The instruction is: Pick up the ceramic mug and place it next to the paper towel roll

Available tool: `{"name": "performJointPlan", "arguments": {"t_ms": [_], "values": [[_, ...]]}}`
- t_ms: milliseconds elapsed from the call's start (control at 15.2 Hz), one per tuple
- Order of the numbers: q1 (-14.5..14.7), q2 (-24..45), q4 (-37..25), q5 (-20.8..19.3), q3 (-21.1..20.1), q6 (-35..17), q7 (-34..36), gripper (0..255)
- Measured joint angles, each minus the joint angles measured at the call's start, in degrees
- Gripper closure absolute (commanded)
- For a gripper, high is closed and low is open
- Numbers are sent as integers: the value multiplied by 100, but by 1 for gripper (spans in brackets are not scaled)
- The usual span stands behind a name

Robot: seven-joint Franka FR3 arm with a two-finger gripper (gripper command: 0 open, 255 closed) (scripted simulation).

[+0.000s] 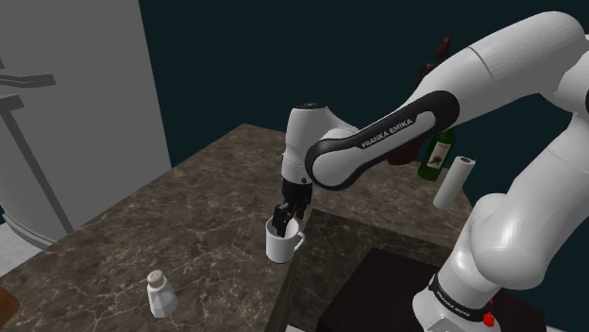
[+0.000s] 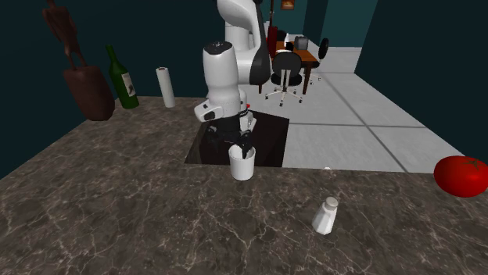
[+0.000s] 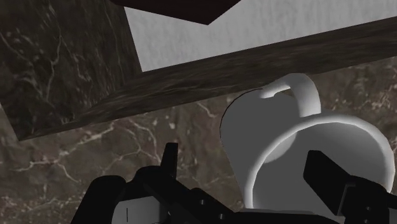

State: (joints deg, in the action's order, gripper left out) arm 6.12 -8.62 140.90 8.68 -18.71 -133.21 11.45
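Wrist view: pincer (image 3: 242, 156) spread wide, 2 fingers straddling wall of white mug (image 3: 254, 121), 1 inside rim, 1 outside, handle on side away from fingers. Not yet clamped. Close squarely on wall, lift straight. Paper towel roll (image 1: 454, 182) well apart from pincer, past elbow.

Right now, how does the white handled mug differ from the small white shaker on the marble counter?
The mug has a handle and an open top; the shaker is capped and handleless. The mug is wider. The black gripper straddles the mug's rim; the shaker stands free. Both are white.
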Motion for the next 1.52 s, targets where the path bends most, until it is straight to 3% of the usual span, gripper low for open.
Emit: {"name": "performJointPlan", "arguments": {"t_ms": [396, 462, 1122, 1518], "values": [[-1, 49, 18, -11, -7, -69, 9, 0], [-1, 49, 18, -11, -7, -69, 9, 255], [1, 46, 14, -10, -9, -68, 10, 255], [1, -212, -160, 33, 31, 363, -19, 255]]}}
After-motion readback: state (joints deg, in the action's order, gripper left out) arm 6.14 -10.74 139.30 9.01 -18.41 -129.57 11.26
